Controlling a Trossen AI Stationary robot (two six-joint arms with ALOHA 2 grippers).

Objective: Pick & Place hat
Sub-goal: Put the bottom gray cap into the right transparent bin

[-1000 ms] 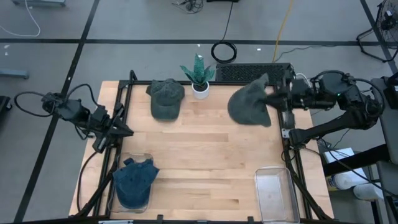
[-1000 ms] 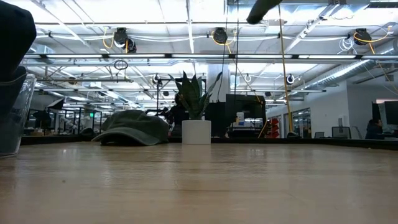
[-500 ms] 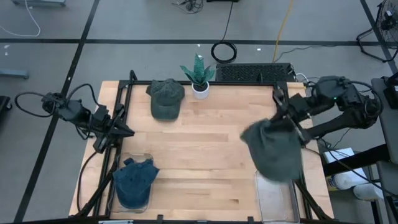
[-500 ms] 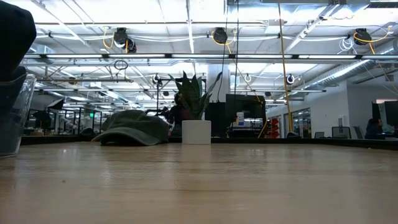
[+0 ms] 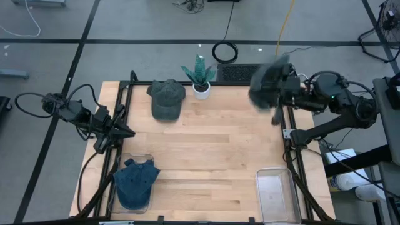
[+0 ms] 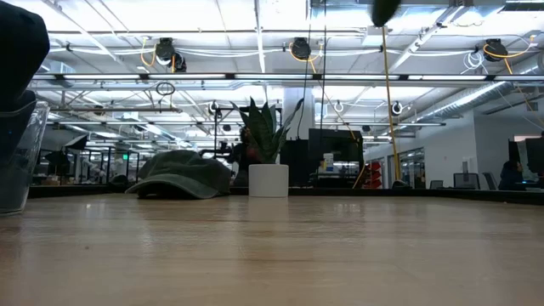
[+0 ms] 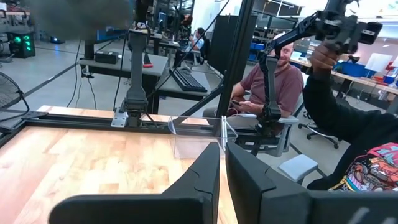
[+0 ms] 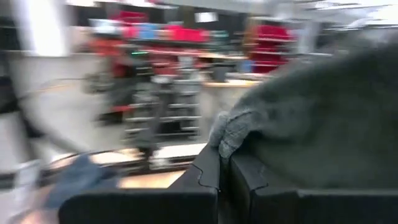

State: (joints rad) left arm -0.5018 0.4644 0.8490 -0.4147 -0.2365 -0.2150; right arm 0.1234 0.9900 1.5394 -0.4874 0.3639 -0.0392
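Three hats: a grey hat (image 5: 270, 84) in the air at the table's far right edge, a green hat (image 5: 167, 98) lying by the plant (image 5: 200, 75), a blue hat (image 5: 136, 182) in the near left bin (image 5: 119, 164).
Grey hat: carried high and blurred with motion, off the wood, well apart from the empty clear bin (image 5: 275, 195) at the near right corner.
Right gripper (image 8: 222, 163): fingers pinched tight on a fold of the grey hat, the cloth draped over them in the right wrist view.
Left gripper (image 5: 123, 132): fingers drawn almost together, holding nothing, waiting at the left edge of the table (image 5: 206, 150) above the blue hat's bin.
Step in hand: carrying the grey hat, most likely toward the empty bin, judging by the blue hat already binned.
Doing it well: keep the pinch firm, since the hat hangs from one fold and swings; slow before the bin, centre the cloth over the opening, lower until it sags inside, then release.
Risk: a fast swing could drape the brim over the bin's wall.
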